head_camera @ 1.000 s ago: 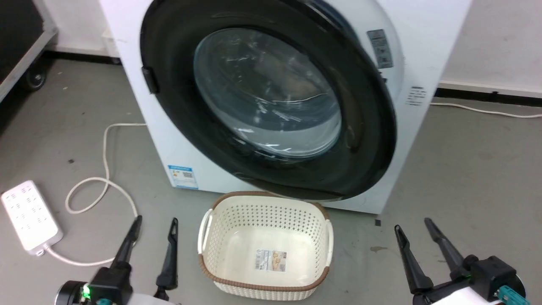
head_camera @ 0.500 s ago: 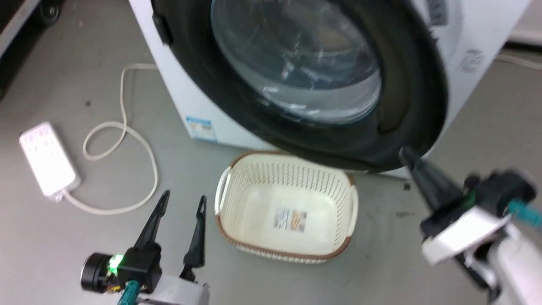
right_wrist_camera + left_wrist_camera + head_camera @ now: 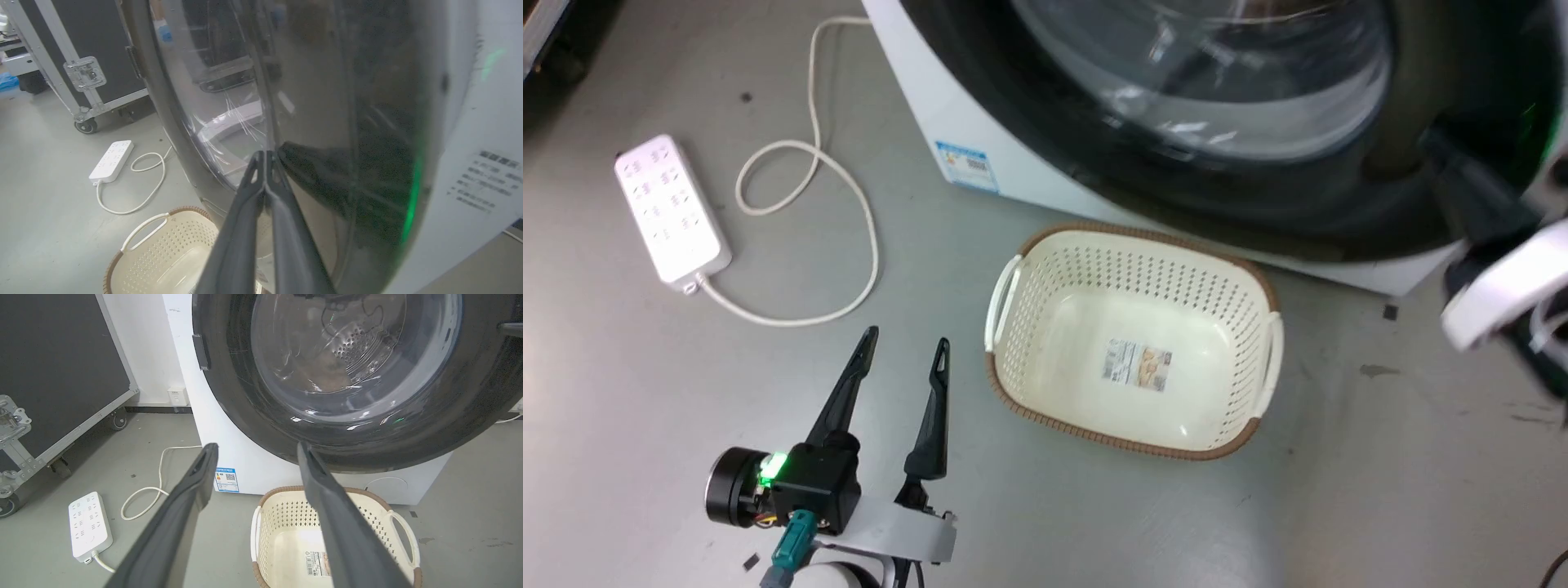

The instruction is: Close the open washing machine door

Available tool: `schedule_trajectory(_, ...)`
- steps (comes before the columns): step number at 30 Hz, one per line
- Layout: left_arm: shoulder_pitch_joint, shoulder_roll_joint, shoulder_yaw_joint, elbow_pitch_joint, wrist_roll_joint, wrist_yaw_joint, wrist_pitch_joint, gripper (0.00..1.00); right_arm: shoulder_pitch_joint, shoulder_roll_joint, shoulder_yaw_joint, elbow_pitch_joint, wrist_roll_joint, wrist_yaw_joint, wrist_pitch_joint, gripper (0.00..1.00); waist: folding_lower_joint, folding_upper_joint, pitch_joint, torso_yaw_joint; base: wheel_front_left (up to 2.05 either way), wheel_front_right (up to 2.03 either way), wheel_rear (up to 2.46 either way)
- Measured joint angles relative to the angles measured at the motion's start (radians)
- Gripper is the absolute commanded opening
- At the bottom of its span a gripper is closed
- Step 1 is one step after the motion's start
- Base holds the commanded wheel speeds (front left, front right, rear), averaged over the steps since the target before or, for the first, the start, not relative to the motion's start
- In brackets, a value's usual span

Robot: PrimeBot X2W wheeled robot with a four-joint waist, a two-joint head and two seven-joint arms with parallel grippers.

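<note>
Grey concrete floor lay beneath the left fingers [image 3: 849,384], spread apart and idle beside the cream basket [image 3: 1135,343]. The right fingers [image 3: 245,220], closed into one blunt tip, met the washing machine door [image 3: 367,122] just ahead, seemingly to push it toward the washing machine [image 3: 261,475].

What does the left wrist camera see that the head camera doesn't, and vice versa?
Left wrist view adds: the latch on the washing machine door, the perforated steel drum behind its glass, the small round flap. Head view adds: the green light on the left hand, the right arm's white wrist. Shared: that door, the cream basket, white power strip, blue label.
</note>
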Motion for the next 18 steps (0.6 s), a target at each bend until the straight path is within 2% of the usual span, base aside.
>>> schedule_trajectory(2,-0.005,-0.002,0.0,-0.004,0.0,0.0,0.0,1.0,-0.052,0.0,-0.019,0.039,0.011,0.0,0.014,0.0,0.0,0.0,0.015,0.008,0.0,0.0,0.0)
schedule_trajectory(3,-0.016,-0.005,-0.001,-0.005,0.0,0.0,0.0,1.0,-0.131,0.001,-0.047,0.105,0.016,0.0,0.036,0.0,0.0001,0.0,0.034,0.017,0.0,0.0,0.0)
schedule_trajectory(8,-0.021,-0.011,-0.007,-0.004,0.001,-0.001,0.0,1.0,-0.238,0.012,-0.1,0.218,0.005,0.001,0.046,0.0,0.0,0.0,0.052,0.028,0.0,0.0,0.0)
schedule_trajectory(14,-0.027,-0.017,-0.007,0.002,0.001,-0.001,0.0,1.0,-0.269,0.077,-0.142,0.307,0.001,0.008,0.032,0.0,-0.0001,0.0,0.042,0.023,0.0,0.0,0.0)
schedule_trajectory(18,-0.029,-0.02,-0.005,0.01,0.001,-0.001,0.0,1.0,-0.265,0.083,-0.123,0.327,0.008,0.006,-0.003,0.0,-0.0001,0.0,0.018,0.011,0.0,0.0,0.0)
